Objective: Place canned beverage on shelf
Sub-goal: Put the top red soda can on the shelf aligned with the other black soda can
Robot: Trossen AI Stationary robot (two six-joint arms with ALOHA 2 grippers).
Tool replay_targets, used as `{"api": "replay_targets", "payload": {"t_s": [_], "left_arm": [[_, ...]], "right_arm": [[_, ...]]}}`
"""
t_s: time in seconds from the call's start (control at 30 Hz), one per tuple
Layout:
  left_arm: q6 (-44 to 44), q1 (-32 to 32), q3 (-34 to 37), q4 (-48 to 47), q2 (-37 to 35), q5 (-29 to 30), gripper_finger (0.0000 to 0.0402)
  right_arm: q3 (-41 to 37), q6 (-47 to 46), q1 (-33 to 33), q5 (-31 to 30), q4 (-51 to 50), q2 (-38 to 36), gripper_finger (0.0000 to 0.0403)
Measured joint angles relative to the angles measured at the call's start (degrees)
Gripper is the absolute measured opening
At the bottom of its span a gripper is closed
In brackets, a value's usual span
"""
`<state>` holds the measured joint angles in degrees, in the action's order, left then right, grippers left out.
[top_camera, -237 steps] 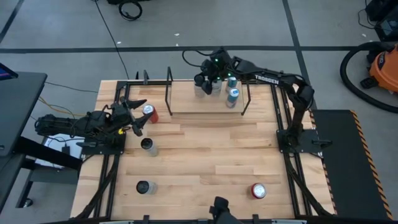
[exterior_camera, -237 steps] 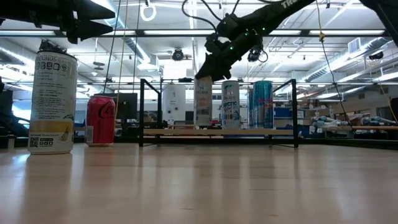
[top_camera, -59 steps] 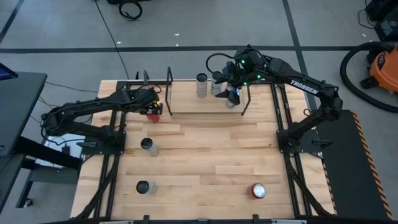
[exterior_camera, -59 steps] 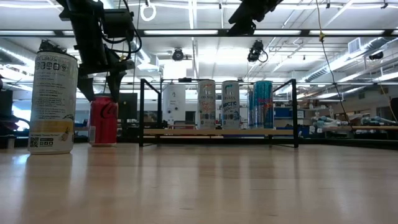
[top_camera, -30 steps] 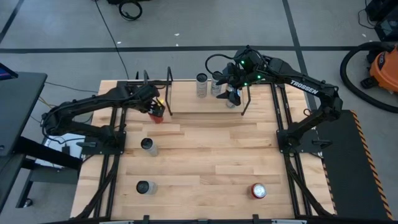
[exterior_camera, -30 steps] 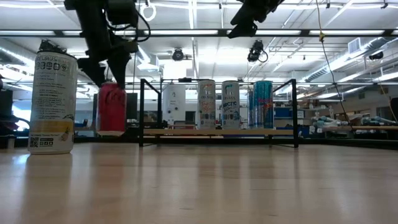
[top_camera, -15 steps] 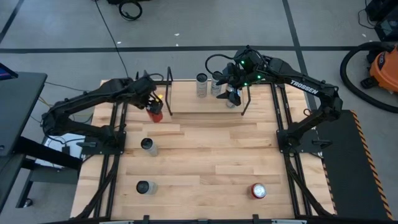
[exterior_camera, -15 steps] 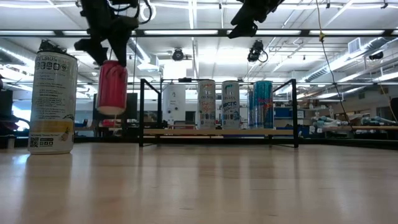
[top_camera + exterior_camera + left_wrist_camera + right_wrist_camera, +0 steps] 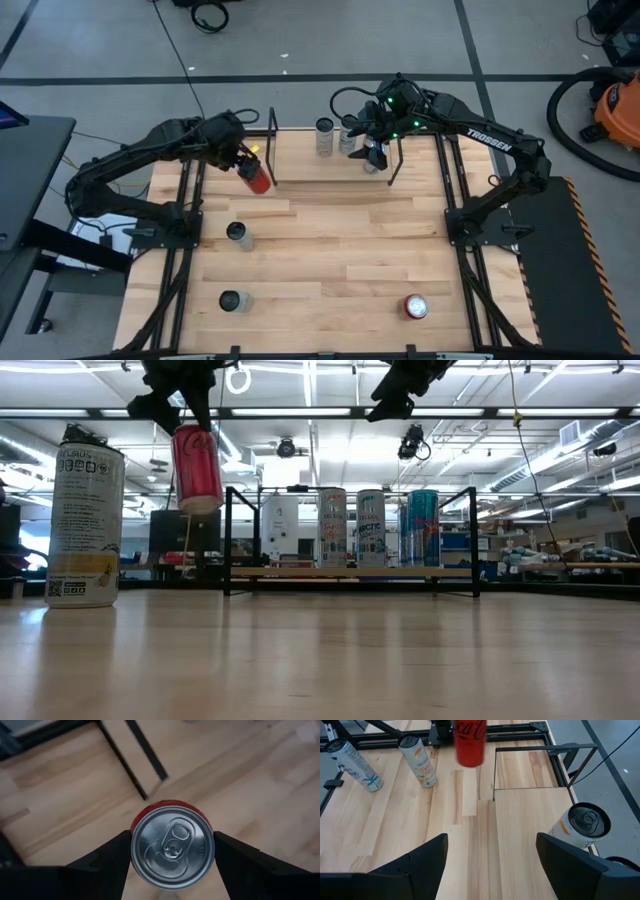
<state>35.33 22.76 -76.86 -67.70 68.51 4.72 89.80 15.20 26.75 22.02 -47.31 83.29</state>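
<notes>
Beside the shelf [image 9: 330, 160] holding 4 cans [image 9: 372, 527]: red can [image 9: 257, 177] aloft, clamped by left end effector [image 9: 245, 163].

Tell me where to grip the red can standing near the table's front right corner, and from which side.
Grip the red can across its round body, at mid-length, coming straight down from above. In the high view it seems to stand upright with nothing close by, so the curved flanks are free for both fingers; the ends are flat and offer poorer purchase.
</notes>
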Motion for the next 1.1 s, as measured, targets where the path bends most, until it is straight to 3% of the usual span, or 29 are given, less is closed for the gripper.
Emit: {"api": "replay_targets", "payload": {"t_s": [0.2, 0.37, 0.77, 1.1], "left_arm": [[1.47, -2.65, 0.0, 0.11, 1.47, -0.01, 0.0251], [4.25, -7.2, 4.05, 1.79, 5.32, 6.23, 0.0251], [6.05, -11.68, 16.46, 18.82, 11.75, 6.71, 0.025], [5.97, -12.52, 17.07, 20.79, 12.0, 7.31, 0.0257]], "right_arm": [[0.0, -0.58, 0.0, 0.0, 0.0, 0.0, 0.0312], [0.0, -1.53, 0.01, 0.0, 0.0, 0.0, 0.0312], [0.0, -1.53, 0.02, 0.0, -0.48, 0.0, 0.0312], [0.0, -1.53, 0.01, 0.01, -0.48, 0.0, 0.0312]]}}
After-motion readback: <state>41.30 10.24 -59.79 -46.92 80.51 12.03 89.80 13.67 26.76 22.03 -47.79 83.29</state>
